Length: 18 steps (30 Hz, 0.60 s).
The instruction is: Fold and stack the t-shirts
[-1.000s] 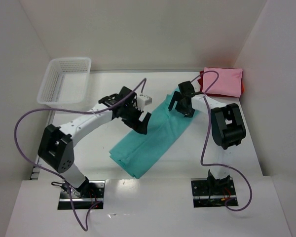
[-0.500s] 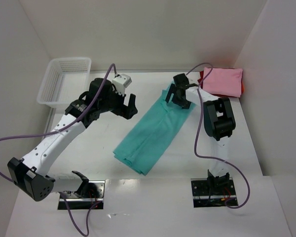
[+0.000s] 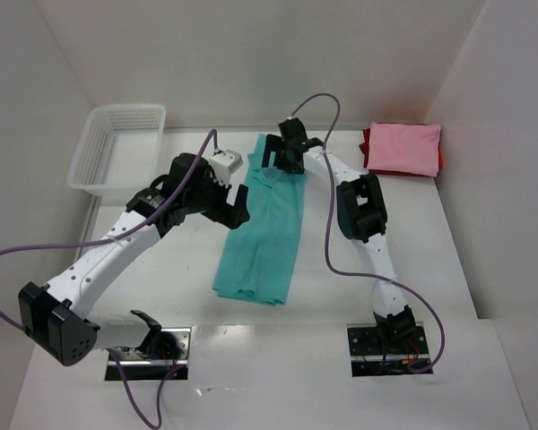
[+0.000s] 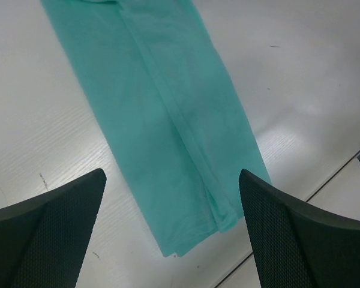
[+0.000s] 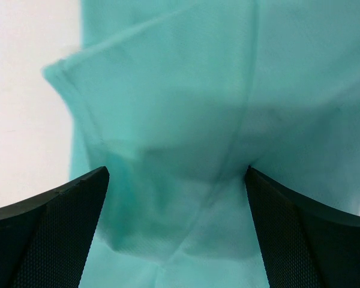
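A teal-green t-shirt lies on the table as a long narrow strip, running from the far middle toward the near edge. My right gripper stands open at the strip's far end, with teal cloth bulging between its wide-apart fingers. My left gripper hangs open over the strip's left edge. In the left wrist view the strip and its near end show below the left gripper, nothing held. At the far right a folded pink t-shirt rests on a red one.
A white mesh basket stands at the far left. White walls close the table in at the back and both sides. Purple cables loop over both arms. The arm bases sit on the near ledge.
The teal strip has swung from a diagonal to nearly straight front-to-back. The right gripper moved left with its far end. The left arm pulled back, then settled by the strip's left edge.
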Each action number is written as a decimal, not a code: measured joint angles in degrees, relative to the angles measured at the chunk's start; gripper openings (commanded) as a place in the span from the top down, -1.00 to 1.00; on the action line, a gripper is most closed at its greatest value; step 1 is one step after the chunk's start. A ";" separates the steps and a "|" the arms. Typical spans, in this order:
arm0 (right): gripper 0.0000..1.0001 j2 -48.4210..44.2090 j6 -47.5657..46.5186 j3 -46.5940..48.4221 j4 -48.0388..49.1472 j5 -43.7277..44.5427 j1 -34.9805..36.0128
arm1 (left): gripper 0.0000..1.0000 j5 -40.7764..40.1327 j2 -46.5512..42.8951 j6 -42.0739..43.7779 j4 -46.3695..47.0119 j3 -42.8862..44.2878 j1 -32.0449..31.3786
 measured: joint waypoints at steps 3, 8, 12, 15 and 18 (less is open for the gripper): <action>-1.00 1.89 -0.91 2.88 0.22 -3.71 1.28 | -0.99 0.66 0.05 0.00 0.63 -0.40 0.00; -1.00 2.29 -1.80 5.01 -0.67 -5.48 2.20 | -0.99 1.33 1.41 0.06 1.18 -1.36 0.00; -1.00 1.78 -2.62 5.99 -1.36 -4.04 2.17 | -0.99 2.33 3.58 0.24 1.33 -1.42 0.00; -1.00 -0.75 -2.86 4.58 -2.59 -2.39 1.84 | -0.99 3.17 5.43 0.24 1.35 -1.42 0.00; -1.00 -6.65 -2.86 0.20 -2.77 -0.58 0.99 | -0.99 4.05 5.94 0.20 1.97 -2.84 0.00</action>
